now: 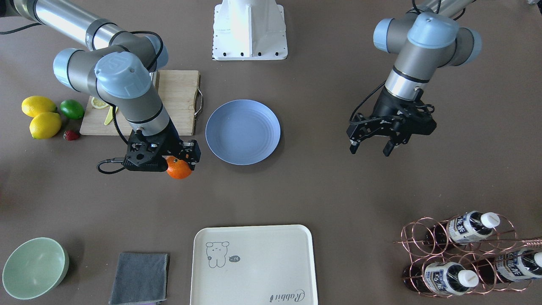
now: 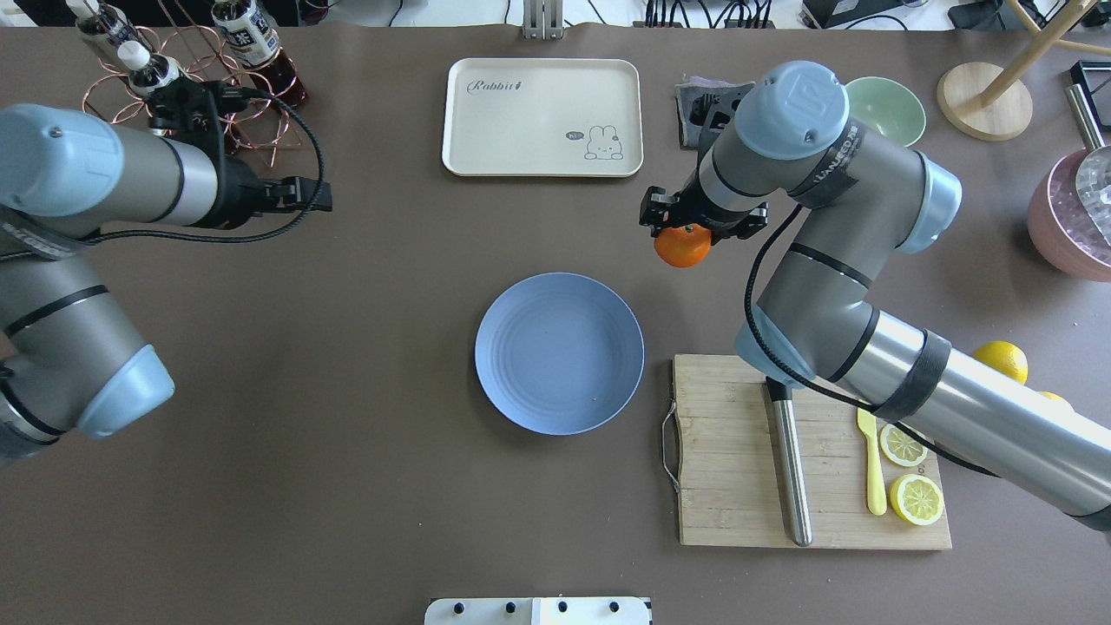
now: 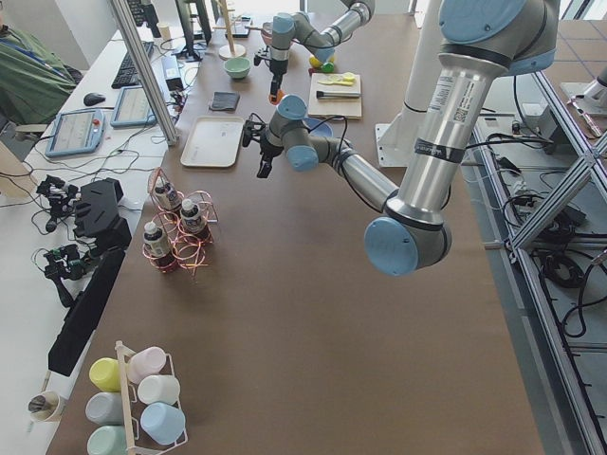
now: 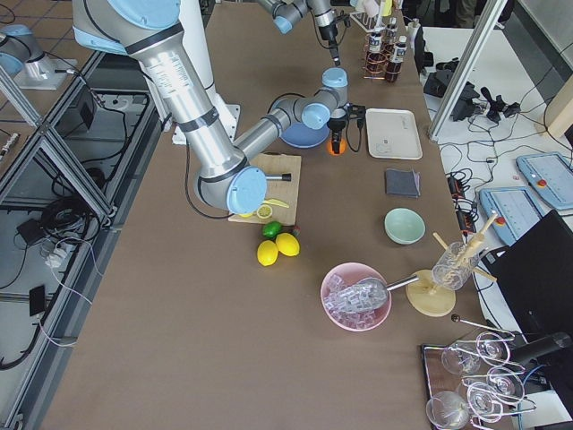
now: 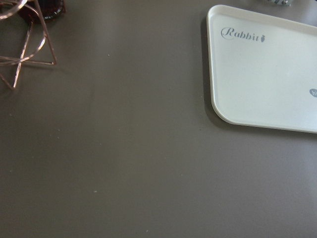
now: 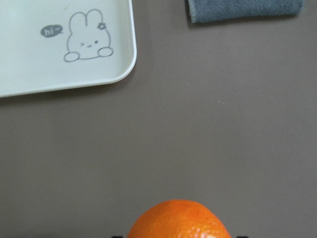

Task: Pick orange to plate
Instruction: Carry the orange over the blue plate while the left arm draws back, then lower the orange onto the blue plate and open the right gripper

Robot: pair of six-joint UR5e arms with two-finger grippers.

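The orange (image 1: 178,169) is gripped by my right gripper (image 1: 180,162), which is shut on it from above. It hangs just off the plate's (image 1: 242,131) rim, on the side towards the cream tray. From overhead the orange (image 2: 682,246) lies up and to the right of the empty blue plate (image 2: 560,352). The right wrist view shows the orange (image 6: 179,219) at the bottom edge with brown table beyond it. My left gripper (image 1: 372,148) hovers open and empty on the plate's other side, well away from it.
A wooden cutting board (image 1: 180,99) with lemon slices and a knife lies behind the right arm. Two lemons (image 1: 40,115), a lime (image 1: 72,109) and a strawberry (image 1: 71,135) sit beside it. A cream tray (image 1: 254,264), grey cloth (image 1: 139,277), green bowl (image 1: 34,267) and bottle rack (image 1: 465,254) line the far side.
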